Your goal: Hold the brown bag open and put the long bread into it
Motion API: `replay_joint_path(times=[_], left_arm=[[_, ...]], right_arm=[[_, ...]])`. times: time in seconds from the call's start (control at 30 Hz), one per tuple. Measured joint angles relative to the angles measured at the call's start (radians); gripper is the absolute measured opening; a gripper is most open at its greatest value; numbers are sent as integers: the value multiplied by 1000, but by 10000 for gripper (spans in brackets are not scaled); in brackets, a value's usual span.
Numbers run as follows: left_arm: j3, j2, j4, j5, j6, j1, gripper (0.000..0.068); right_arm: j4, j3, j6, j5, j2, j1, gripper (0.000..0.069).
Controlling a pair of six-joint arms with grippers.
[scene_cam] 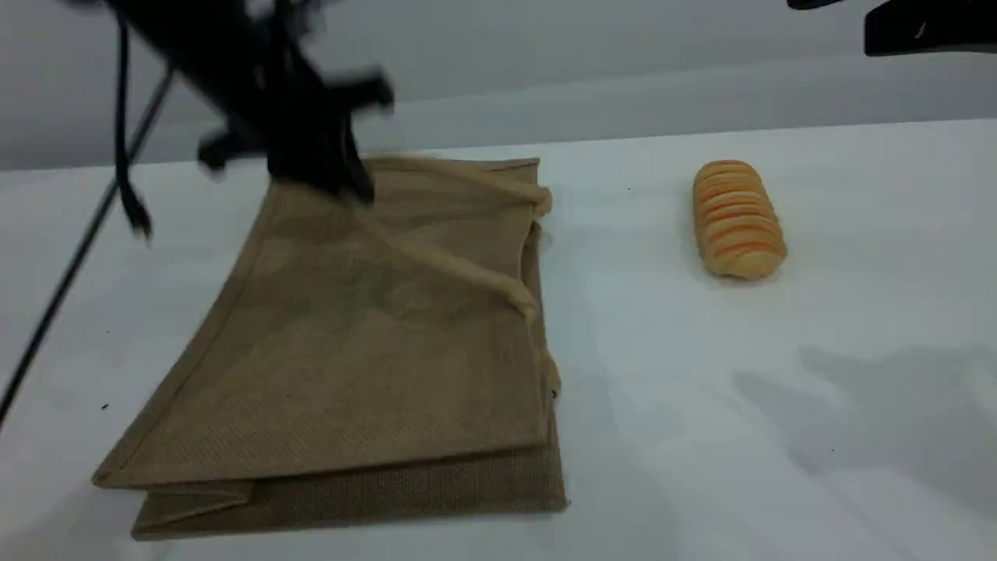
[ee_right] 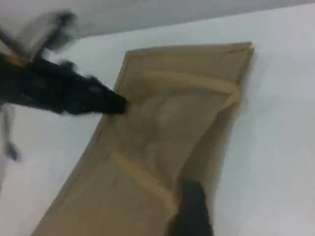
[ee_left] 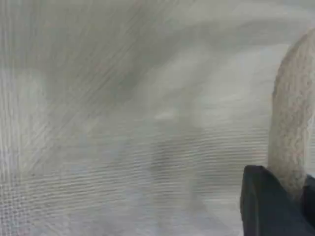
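White bench (scene_cam: 779,436) carries a tan woven bag (scene_cam: 350,351) lying on its side. Left fingers (scene_cam: 350,179) are clenched on its beige rope handle (scene_cam: 452,269) at the far edge. Ridged golden-yellow bread (scene_cam: 736,220) lies well right of them, outside the bag. Right fingers (ee_right: 192,211) are spread, gripping nothing.

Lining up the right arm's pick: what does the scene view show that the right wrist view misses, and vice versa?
Scene view only: the long bread on the table, right of the brown bag. Right wrist view only: nothing. Both: the right gripper's fingertip, that bag and the left gripper shut on its handle.
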State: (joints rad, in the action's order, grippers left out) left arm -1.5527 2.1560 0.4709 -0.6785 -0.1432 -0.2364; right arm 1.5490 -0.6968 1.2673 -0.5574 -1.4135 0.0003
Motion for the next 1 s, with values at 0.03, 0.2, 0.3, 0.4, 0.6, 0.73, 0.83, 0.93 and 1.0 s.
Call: replay_joint_path(times=[0.03,0.2,0.3,0.4,0.6,0.73,0.83,0.93,1.0], left_arm=[[-24,-21,0,-52,-19,0,83],[-165,-156,-3,-267,-86,0,83],[-221,-233,-3,-380,-124,0,83],[-236,-302,-3,-473,-169,0,83],[-236,-365,-1,-550,-269,0,83],[-236,-364,-3,-548,-293,4,83],[-236,-365,-3,-544,-296,4,83],[-247,-365,-4,-544,-307,4,83],[-262,-365,-6,-544,-320,4,83]], right_arm=[[8,0,11,16,-6,0,500],[90,0,98,105,-63,0,500],[177,0,189,143,-107,0,500],[197,-17,281,143,-158,0,500],[198,-111,305,199,-268,0,500],[198,-180,304,240,-346,0,500],[198,-237,304,250,-411,0,500],[198,-298,304,270,-487,0,500],[198,-336,304,267,-533,0,500]])
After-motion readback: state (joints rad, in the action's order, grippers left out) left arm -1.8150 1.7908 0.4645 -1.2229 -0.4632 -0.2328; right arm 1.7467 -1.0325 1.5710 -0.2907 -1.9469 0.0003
